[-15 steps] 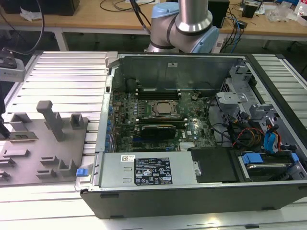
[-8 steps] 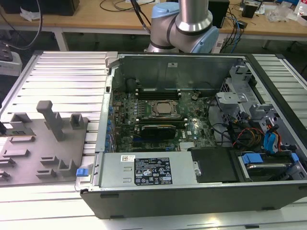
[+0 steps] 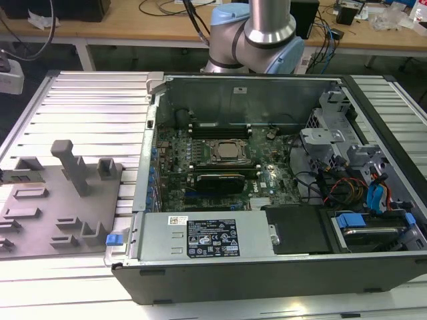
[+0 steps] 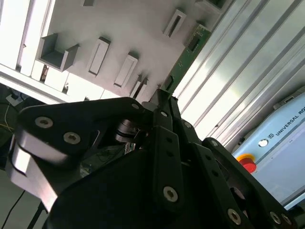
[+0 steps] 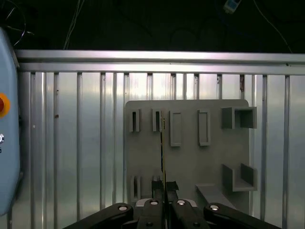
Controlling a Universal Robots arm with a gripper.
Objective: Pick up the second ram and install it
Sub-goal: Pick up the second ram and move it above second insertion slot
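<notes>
In both wrist views my gripper [image 4: 159, 98] [image 5: 164, 193] is shut on the second ram [image 4: 190, 47], a thin green stick with dark chips that reaches out past the fingertips. Edge-on, the ram [image 5: 162, 152] is a thin dark line running out from the closed black fingers [image 5: 177, 196]. It hangs well above the grey fixture plate [image 5: 190, 157] [image 4: 133, 28], over the plate's narrow slots. In the exterior view the open computer case [image 3: 267, 280] lies beside that plate [image 3: 40, 220], with the memory slots [image 3: 220, 128] just behind the square processor socket [image 3: 223, 152].
A grey upright post [image 3: 72, 167] stands on the fixture plate. A black card [image 3: 217, 180] sits in front of the socket, and a power supply [image 3: 207, 237], drive bays and cables [image 3: 360, 193] crowd the case. A light blue box with a red button [image 4: 245, 162] lies beside the ribbed metal table [image 5: 71, 143].
</notes>
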